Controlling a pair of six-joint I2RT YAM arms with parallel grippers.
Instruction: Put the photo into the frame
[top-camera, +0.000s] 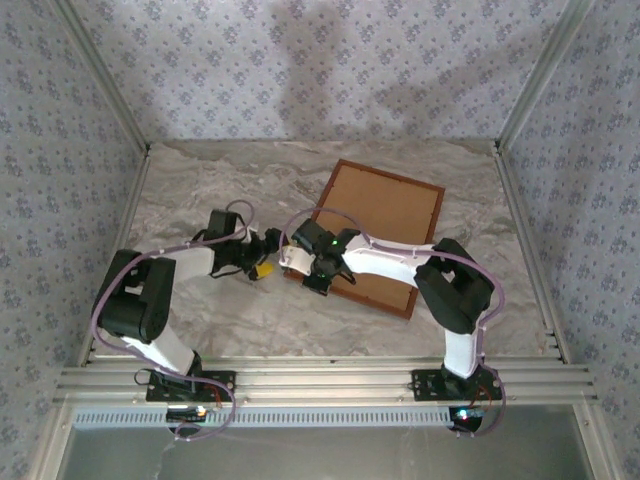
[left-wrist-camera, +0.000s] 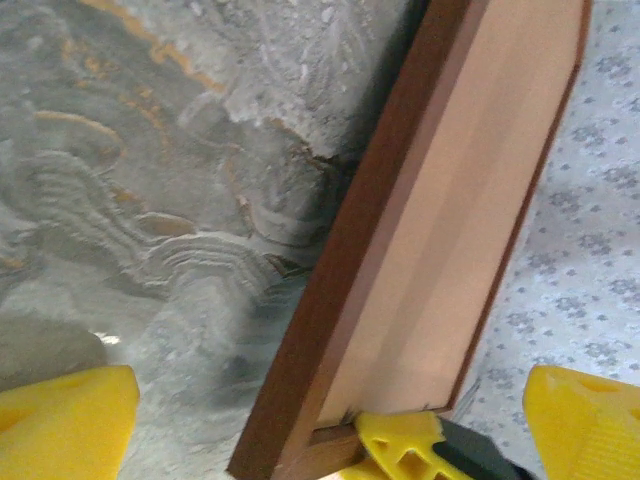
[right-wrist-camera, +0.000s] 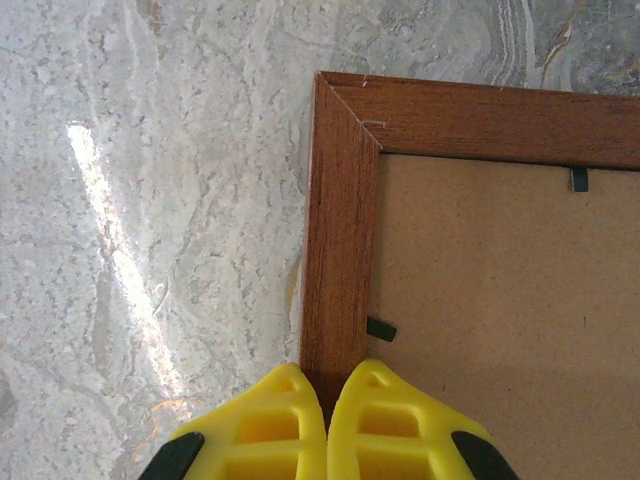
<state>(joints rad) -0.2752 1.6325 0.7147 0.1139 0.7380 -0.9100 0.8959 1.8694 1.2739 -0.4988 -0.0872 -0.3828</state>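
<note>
The frame (top-camera: 386, 176) of dark reddish-brown wood lies back side up on the marble table, its brown backing board (top-camera: 385, 225) showing. The photo is out of view. My right gripper (top-camera: 303, 262) is at the frame's near-left corner. In the right wrist view its yellow fingers (right-wrist-camera: 270, 430) are pressed together over the left rail of the frame (right-wrist-camera: 335, 220), shut with nothing between them. My left gripper (top-camera: 259, 269) sits just left of that corner, open. Its yellow fingers (left-wrist-camera: 65, 425) stand wide apart on either side of the frame's edge (left-wrist-camera: 340, 280).
Small black retaining tabs (right-wrist-camera: 380, 328) hold the backing board (right-wrist-camera: 500, 320) in the frame. Bare marble table (top-camera: 200, 190) stretches to the left and back. Patterned walls and metal posts (top-camera: 530, 75) close the table in. A metal rail (top-camera: 320, 380) runs along the near edge.
</note>
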